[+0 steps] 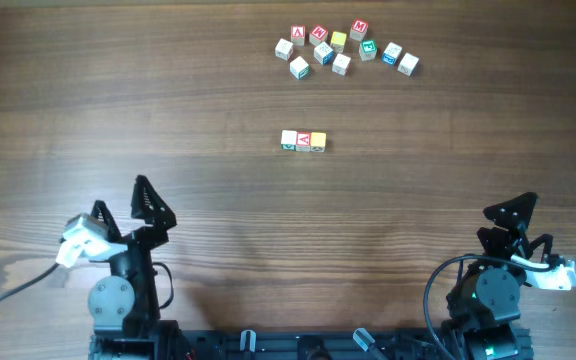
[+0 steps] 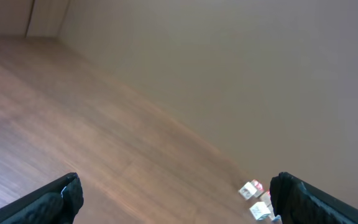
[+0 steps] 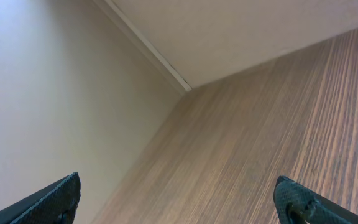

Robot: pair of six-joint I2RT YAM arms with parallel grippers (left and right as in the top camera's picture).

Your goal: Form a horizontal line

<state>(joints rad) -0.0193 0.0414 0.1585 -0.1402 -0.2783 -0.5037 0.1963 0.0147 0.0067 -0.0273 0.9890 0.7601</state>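
Note:
Three tiny letter cubes sit side by side, touching, in a left-to-right row at the table's middle: a pale one with green marks (image 1: 289, 141), a red one with a white letter (image 1: 304, 141), a yellow one (image 1: 318, 141). My left gripper (image 1: 121, 204) is open and empty at the near left, well away from them. My right gripper (image 1: 511, 214) is open and empty at the near right. In the left wrist view the open fingers (image 2: 176, 196) frame bare table with a few small cubes (image 2: 252, 190) by the right finger. The right wrist view shows open fingers (image 3: 179, 199) over bare wood.
A loose cluster of several more letter cubes (image 1: 340, 47) lies at the far edge of the table, right of centre. Cables trail from both arm bases at the near edge.

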